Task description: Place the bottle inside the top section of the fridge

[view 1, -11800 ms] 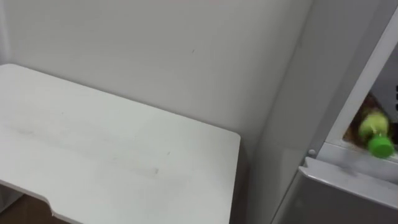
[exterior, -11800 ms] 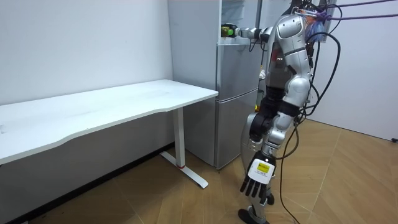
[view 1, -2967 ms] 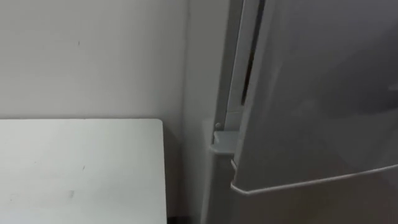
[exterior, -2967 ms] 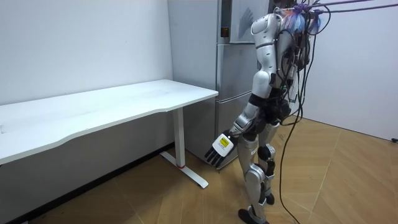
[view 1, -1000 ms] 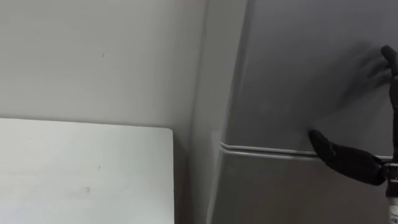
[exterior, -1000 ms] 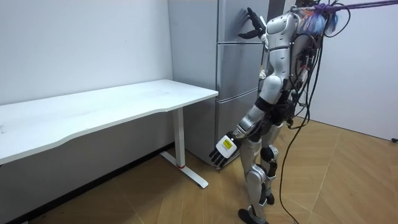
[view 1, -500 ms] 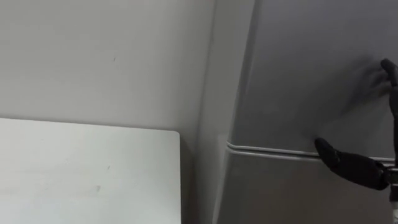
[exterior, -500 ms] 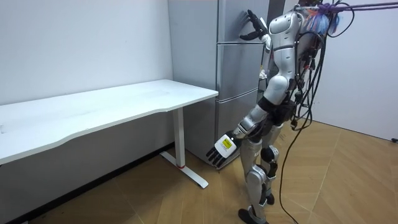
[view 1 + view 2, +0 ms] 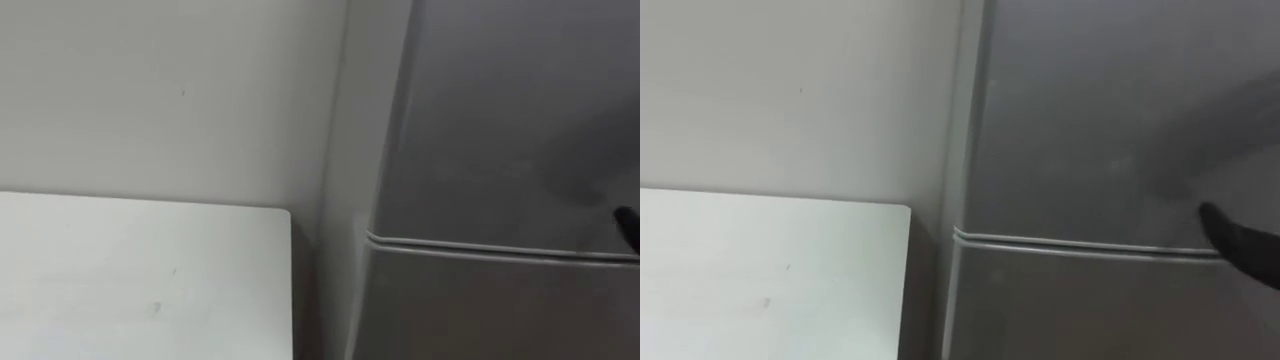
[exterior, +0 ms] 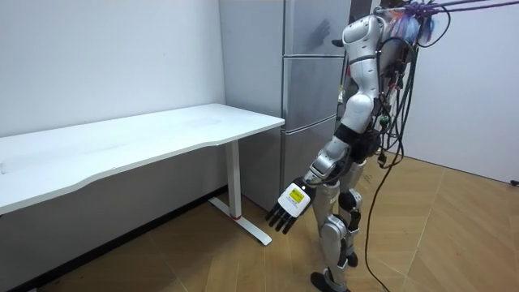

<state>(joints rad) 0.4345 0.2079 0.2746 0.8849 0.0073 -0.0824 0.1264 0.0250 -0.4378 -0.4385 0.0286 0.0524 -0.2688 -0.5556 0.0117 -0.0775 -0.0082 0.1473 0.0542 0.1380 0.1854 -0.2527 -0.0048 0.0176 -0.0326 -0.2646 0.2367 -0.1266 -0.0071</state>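
Looks to us like the job's basically wrapped: the smooth grey fridge (image 9: 470,290) has its flat upper door (image 9: 520,120) shut, bottle presumably behind it, our right hand (image 9: 1240,245) sits by that door (grip we can't tell), left hand (image 10: 288,203) hangs low by the fridge, fingers (image 10: 277,219) straight and empty, so next we'd just back off.

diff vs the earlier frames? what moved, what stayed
The upper fridge door, open 11.8 s ago while the right hand held the bottle at it, is now shut. The right hand, pressed on that door a second ago, has drawn back toward the view's right edge. Unchanged: white table; left hand hanging open, low beside the robot.
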